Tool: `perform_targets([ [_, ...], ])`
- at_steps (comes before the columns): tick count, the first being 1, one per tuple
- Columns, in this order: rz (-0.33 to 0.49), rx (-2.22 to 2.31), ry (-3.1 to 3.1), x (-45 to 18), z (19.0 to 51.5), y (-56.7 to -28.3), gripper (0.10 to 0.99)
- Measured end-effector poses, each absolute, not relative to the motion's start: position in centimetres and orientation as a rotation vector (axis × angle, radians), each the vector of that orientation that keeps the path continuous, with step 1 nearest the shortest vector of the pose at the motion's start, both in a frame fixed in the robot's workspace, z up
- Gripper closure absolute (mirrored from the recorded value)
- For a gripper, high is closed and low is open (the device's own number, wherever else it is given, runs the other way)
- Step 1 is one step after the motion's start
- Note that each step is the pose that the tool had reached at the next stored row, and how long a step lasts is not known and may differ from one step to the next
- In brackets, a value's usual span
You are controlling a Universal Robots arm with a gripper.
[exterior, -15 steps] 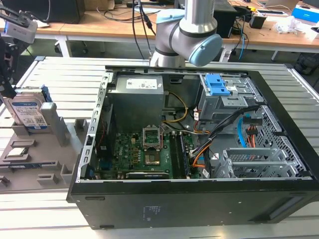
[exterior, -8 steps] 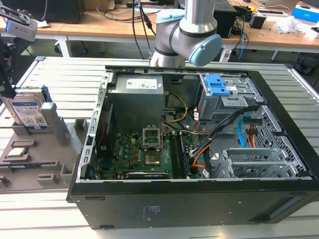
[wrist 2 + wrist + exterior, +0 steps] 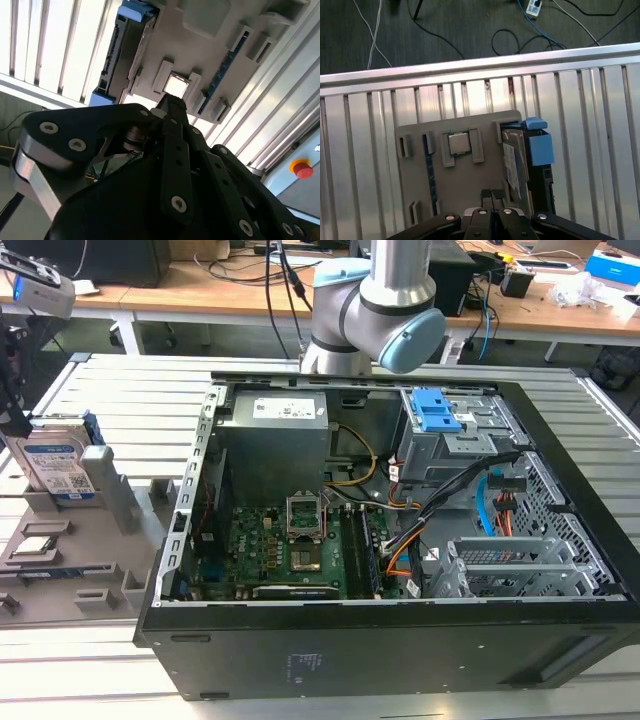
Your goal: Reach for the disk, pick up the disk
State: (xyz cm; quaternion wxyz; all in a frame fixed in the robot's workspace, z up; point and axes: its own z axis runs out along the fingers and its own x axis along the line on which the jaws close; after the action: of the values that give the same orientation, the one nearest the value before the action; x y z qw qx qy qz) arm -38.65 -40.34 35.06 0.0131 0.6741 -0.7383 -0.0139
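The pincer (image 3: 492,194) hangs closed, its two fingertips pressed together with nothing between them. This can be seen in both wrist views.

Closest below it, and not touching it, lies a grey holder tray (image 3: 470,175). A little past the fingertips, a processor chip (image 3: 459,143) sits in a square seat of that tray.

The disk (image 3: 513,167) is just to one side of the pincer and clear of it. It stands on edge in a slot at the tray's border, with its labelled face turned towards the tray's middle. A black caddy with blue ends (image 3: 539,147) runs along its outer side.

In the exterior view the disk (image 3: 60,465) stands upright at that view's left. It is outside the open computer case (image 3: 400,570), which stands farther from the pincer, past the tray's other side.

Tray and case both rest on the slatted metal counter (image 3: 580,125). Beyond the counter's edge, farthest from the pincer, is a dark floor (image 3: 470,30) strewn with cables.
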Motion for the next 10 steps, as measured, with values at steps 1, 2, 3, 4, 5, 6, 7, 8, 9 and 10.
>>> perform_targets([
  [1,-0.043,2.118,-2.284,-38.65,35.06,-40.34,0.980],
  [2,-0.043,2.125,-2.277,-38.65,35.06,-40.34,0.980],
  [3,-0.043,2.127,-2.276,-38.65,35.06,-40.34,0.980],
  [4,-0.042,2.149,-2.254,-38.65,35.05,-40.34,0.980],
  [5,-0.042,2.174,-2.230,-38.65,35.05,-40.34,0.980],
  [6,-0.042,2.193,-2.211,-38.65,35.06,-40.34,0.980],
  [7,-0.041,2.208,-2.196,-38.65,35.06,-40.34,0.980],
  [8,-0.041,2.209,-2.194,-38.65,35.06,-40.34,0.980],
  [9,-0.041,2.211,-2.193,-38.65,35.06,-40.34,0.980],
  [10,-0.041,2.212,-2.191,-38.65,35.06,-40.34,0.980],
])
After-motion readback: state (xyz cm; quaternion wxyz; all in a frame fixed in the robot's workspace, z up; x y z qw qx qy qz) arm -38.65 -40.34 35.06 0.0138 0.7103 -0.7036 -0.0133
